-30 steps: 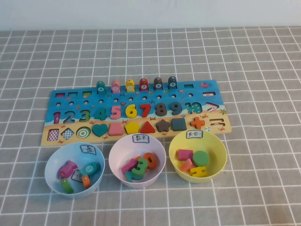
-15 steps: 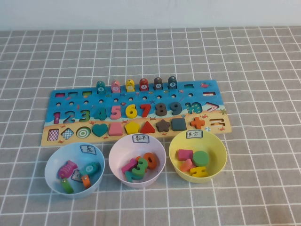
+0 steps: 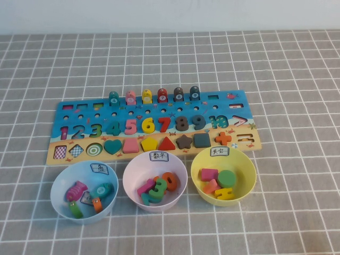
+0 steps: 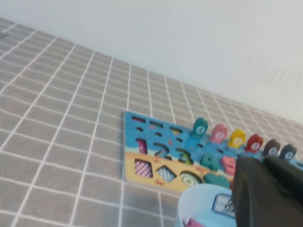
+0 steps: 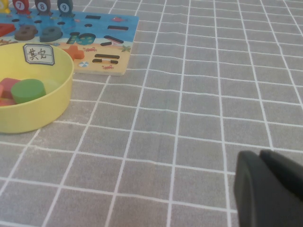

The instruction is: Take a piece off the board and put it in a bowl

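The small flat teal wooden heart (image 3: 112, 146) sits in the tan strip of the long wooden puzzle board (image 3: 234, 119), left of centre in the overhead frame, well apart from both arms. The left gripper (image 4: 265, 189), its fingers pressed together, hangs near the light blue bowl (image 4: 199, 203); the right gripper (image 5: 270, 189), also shut, waits beyond the yellow plastic bowl (image 3: 247, 183). Tight neighbours risk a wrong pick, likely the pink block (image 3: 130, 145).
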Action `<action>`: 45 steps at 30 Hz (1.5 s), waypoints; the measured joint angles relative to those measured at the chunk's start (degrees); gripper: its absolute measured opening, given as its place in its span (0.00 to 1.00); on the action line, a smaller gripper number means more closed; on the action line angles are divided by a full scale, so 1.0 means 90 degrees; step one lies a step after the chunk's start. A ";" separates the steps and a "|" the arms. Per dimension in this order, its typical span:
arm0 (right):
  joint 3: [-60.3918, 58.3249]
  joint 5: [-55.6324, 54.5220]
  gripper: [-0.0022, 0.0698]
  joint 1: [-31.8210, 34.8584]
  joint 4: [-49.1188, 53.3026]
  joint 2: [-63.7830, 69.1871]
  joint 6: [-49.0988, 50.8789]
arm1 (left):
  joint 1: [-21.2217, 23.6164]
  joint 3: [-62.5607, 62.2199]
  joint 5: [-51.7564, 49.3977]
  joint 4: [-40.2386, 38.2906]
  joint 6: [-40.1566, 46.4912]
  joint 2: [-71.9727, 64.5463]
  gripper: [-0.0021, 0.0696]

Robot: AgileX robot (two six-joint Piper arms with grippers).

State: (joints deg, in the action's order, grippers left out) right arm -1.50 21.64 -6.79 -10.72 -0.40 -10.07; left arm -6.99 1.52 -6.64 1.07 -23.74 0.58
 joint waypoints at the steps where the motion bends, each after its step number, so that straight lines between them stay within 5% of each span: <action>1: 0.0000 0.0000 0.01 0.0000 0.0000 0.0000 0.0000 | 0.0000 0.0000 0.0069 0.0000 -0.0030 0.0000 0.03; 8: 0.0000 0.0000 0.01 0.0000 0.0000 0.0000 0.0000 | 0.0000 -0.0274 -0.0079 -0.0235 -0.0273 0.0000 0.03; 17: 0.0000 0.0000 0.01 0.0000 0.0000 0.0000 0.0000 | 0.0000 -0.2736 -0.2734 -0.0235 -0.0142 -0.2010 0.03; 28: 0.0000 0.0000 0.01 0.0000 0.0000 0.0000 0.0000 | 0.0000 -0.5337 -0.4554 -0.0363 0.1349 -0.5722 0.03; 40: 0.0000 0.0000 0.01 0.0000 0.0000 0.0000 0.0000 | 0.0000 -0.7475 -0.5322 -0.1137 0.3309 -0.9044 0.03; 45: 0.0000 0.0000 0.01 0.0000 0.0000 0.0000 0.0000 | 0.0000 -0.8173 -0.5579 -0.1753 0.5097 -0.9868 0.03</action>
State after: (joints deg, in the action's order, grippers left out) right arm -1.50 21.64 -6.79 -10.72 -0.40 -10.07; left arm -6.99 -72.04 -56.86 -14.71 22.13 -88.23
